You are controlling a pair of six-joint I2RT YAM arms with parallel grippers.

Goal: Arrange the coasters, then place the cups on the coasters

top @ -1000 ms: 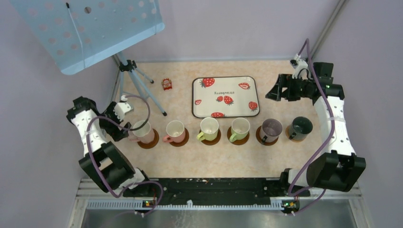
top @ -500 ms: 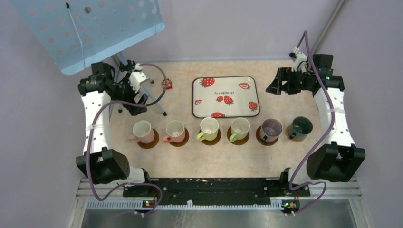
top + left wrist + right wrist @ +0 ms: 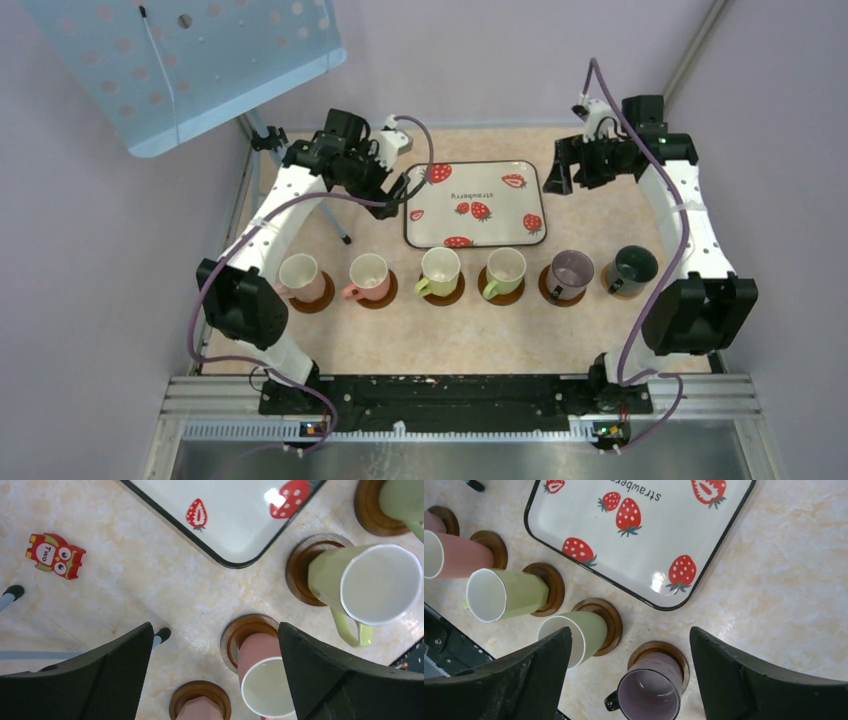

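Seen from above, six cups are standing in one row across the table [image 3: 460, 340], from a pink cup [image 3: 299, 272] at the left end to a dark cup [image 3: 635, 265] at the right. Each is sitting on its own coaster [image 3: 320, 300]. The tray [image 3: 500, 225] is lying behind the row, near it but apart, and its printed word "strawberry" is reading upside down here. The left gripper [image 3: 405, 190] is hovering at the tray's left edge, jaws spread wide and empty. The right gripper [image 3: 555, 178] is hovering off the tray's right edge, jaws also apart and empty. Bare tabletop is lying open in front of the row. A tripod [image 3: 338, 228] leg is reaching in at the left.

The left wrist view is looking down between its black fingers [image 3: 100, 680] at a pink cup [image 3: 265, 685] and a light green cup [image 3: 372, 582] on their coasters, with the tray's corner just beyond them. An owl sticker [image 3: 55, 555] marked "Two" is lying on open marble left of the tray. The arm is hiding it from above.

The right wrist view is showing the tray's near corner and the letters "strawberr" running off the top edge. Below it, two green cups and a purple-grey cup [image 3: 649, 695] are sitting on coasters, and clear marble is stretching away to the right.
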